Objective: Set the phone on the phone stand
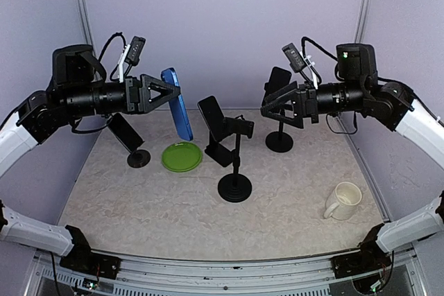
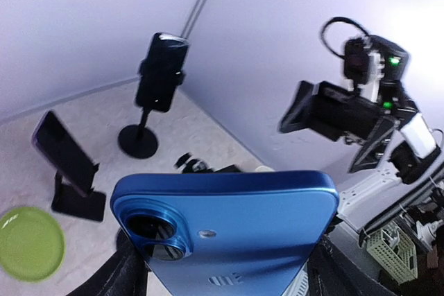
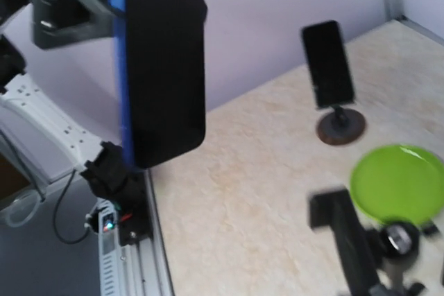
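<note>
The phone (image 1: 180,109) is a slim blue handset with rounded corners. The left wrist view shows its back (image 2: 236,220): a matte blue panel with a raised blue camera bump at one end, holding at least one large dark lens. The right wrist view shows the other face (image 3: 166,53), a dark, unlit screen with a bright blue edge down one side. A small pale emblem sits at the middle of the back, and a short pale marking lies near the lower edge of the left wrist view; both are too small to read, and no brand can be made out. The left gripper (image 1: 175,95) is clamped on the phone. Its dark fingers (image 2: 121,275) press the two long edges, and its arm reaches out level. It holds the phone in the air above and just behind the green plate (image 1: 182,157), long axis nearly upright, top leaning back toward the left arm. The right gripper (image 1: 272,105) hangs well to the right of the plate and high above the table; its fingers look apart with nothing between them. The phone stand (image 1: 235,171), a black pole on a round base with an empty clamp on top, rises just right of the plate, apart from the phone.
</note>
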Action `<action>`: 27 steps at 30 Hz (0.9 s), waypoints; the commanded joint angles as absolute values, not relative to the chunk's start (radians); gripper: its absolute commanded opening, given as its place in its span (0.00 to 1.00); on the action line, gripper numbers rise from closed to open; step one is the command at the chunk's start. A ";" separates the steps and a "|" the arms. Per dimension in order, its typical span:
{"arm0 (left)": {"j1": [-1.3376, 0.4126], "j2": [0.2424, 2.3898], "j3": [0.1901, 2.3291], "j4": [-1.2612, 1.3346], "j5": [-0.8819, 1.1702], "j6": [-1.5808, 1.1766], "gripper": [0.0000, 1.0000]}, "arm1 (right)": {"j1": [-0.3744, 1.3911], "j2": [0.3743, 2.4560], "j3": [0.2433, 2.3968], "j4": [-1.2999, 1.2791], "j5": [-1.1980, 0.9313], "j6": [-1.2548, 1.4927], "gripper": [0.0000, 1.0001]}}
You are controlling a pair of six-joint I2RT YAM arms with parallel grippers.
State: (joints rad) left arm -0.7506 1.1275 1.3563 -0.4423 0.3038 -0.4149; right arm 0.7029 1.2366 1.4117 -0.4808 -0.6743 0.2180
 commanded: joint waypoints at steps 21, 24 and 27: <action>-0.801 1.407 1.684 -0.107 0.855 -0.328 0.00 | 0.766 1.451 1.427 -0.012 -1.075 0.378 1.00; -0.799 1.436 1.717 -0.102 0.901 -0.343 0.00 | 0.772 1.463 1.418 0.036 -1.105 0.410 1.00; -0.795 1.466 1.749 -0.104 0.944 -0.356 0.00 | 0.780 1.479 1.408 0.106 -1.149 0.451 0.99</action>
